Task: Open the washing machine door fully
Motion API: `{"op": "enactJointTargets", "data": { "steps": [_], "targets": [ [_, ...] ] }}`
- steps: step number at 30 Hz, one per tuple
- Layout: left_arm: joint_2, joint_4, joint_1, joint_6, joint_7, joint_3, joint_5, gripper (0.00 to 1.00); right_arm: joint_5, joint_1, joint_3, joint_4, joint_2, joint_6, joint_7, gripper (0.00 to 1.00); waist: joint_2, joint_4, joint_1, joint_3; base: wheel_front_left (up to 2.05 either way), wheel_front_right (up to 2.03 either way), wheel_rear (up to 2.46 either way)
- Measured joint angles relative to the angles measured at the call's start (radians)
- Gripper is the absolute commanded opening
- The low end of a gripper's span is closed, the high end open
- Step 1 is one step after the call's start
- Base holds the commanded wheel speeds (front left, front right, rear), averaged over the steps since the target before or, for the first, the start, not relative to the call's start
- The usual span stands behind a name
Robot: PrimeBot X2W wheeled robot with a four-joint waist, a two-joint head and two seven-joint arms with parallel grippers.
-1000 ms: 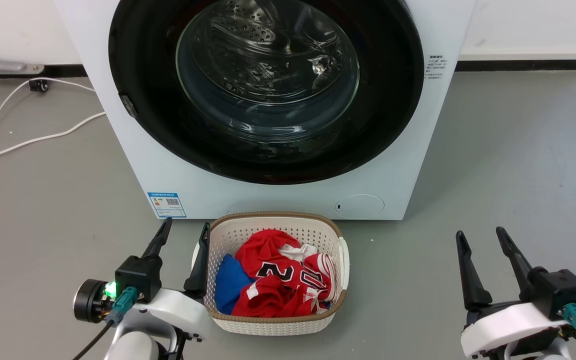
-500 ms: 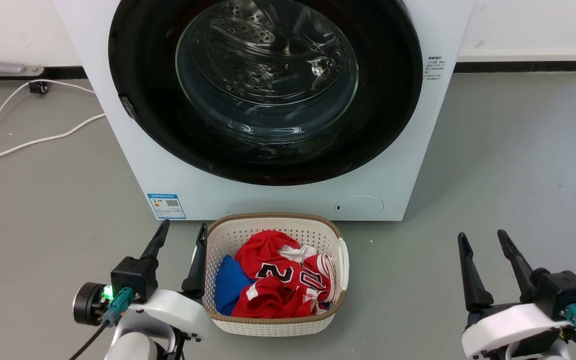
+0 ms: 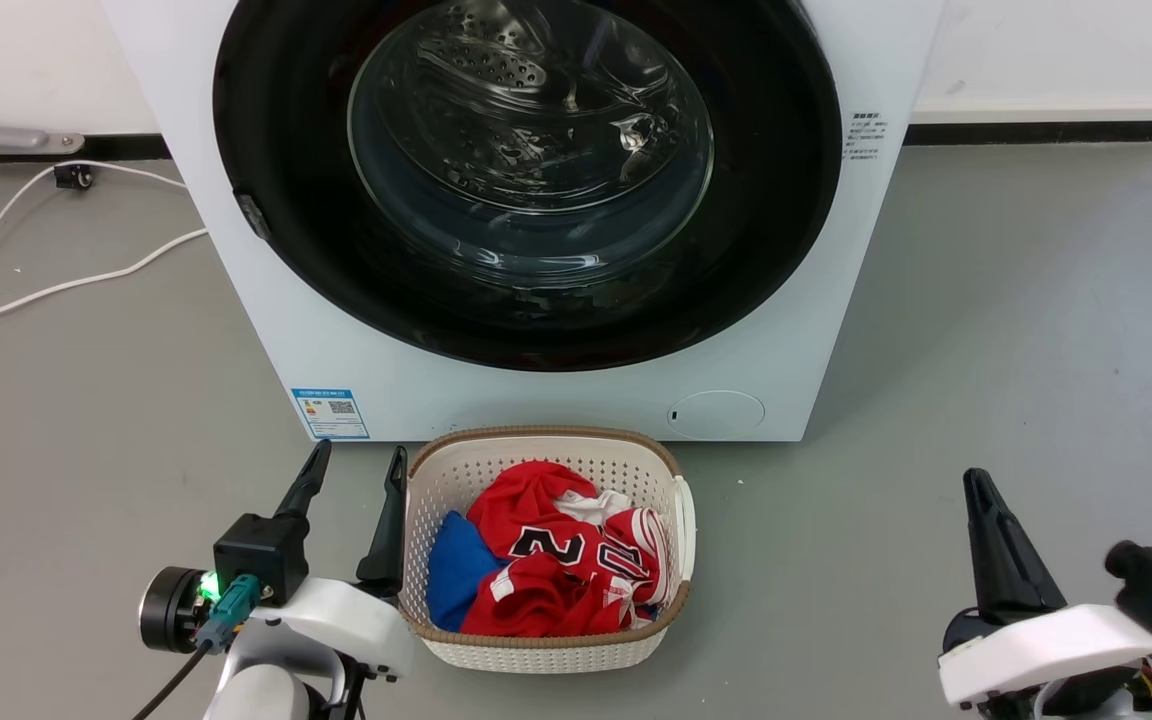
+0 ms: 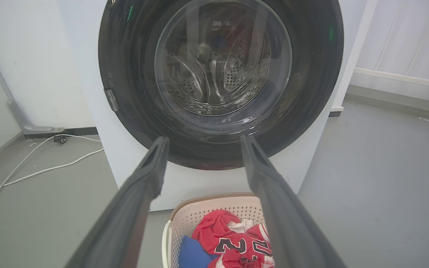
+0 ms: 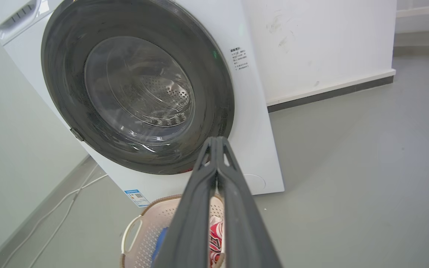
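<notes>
Door shut on the washing machine, both grippers held low in front of it.

The washing machine door (image 3: 526, 180) is seen closed flush against the front of the washing machine (image 3: 556, 405), so the opening is judged not yet begun. The left gripper (image 3: 359, 458) is held before the machine with fingers spread and empty, probably readied for the door's rim. The right gripper (image 3: 981, 495) has just closed on nothing, likely parked clear. A laundry basket (image 3: 546, 436) is set just before the machine's base. The door's top is cut off in the head view, and a small grey fitting (image 3: 254, 213) on its rim cannot be told as catch or hinge.
</notes>
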Motion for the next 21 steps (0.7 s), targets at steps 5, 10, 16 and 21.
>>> {"op": "enactJointTargets", "data": {
  "steps": [5, 10, 16, 21],
  "targets": [
    [-0.002, -0.004, -0.001, -0.001, 0.0, 0.005, 0.001, 1.0, 0.297, -0.009, -0.016, 0.008, 0.001, 0.0, 0.026, 0.0, 0.0, -0.002, 0.0, 0.005, 0.0, 0.0, 0.0],
    [-0.007, -0.018, -0.005, -0.004, 0.0, 0.014, 0.002, 1.0, 0.729, -0.05, -0.056, 0.05, 0.0, 0.0, 0.086, 0.0, 0.0, -0.008, 0.0, 0.017, 0.0, 0.0, 0.0],
    [-0.017, -0.046, -0.025, -0.005, -0.001, 0.023, -0.001, 1.0, 1.048, -0.132, -0.122, 0.11, 0.001, 0.0, 0.171, 0.0, 0.0, -0.012, 0.0, 0.049, 0.0, 0.0, 0.0],
    [-0.025, -0.068, -0.052, -0.005, -0.001, 0.033, -0.002, 1.0, 1.185, -0.253, -0.196, 0.168, -0.023, 0.0, 0.254, 0.0, 0.0, -0.013, 0.0, 0.1, 0.0, 0.0, 0.0]
  ]
}}
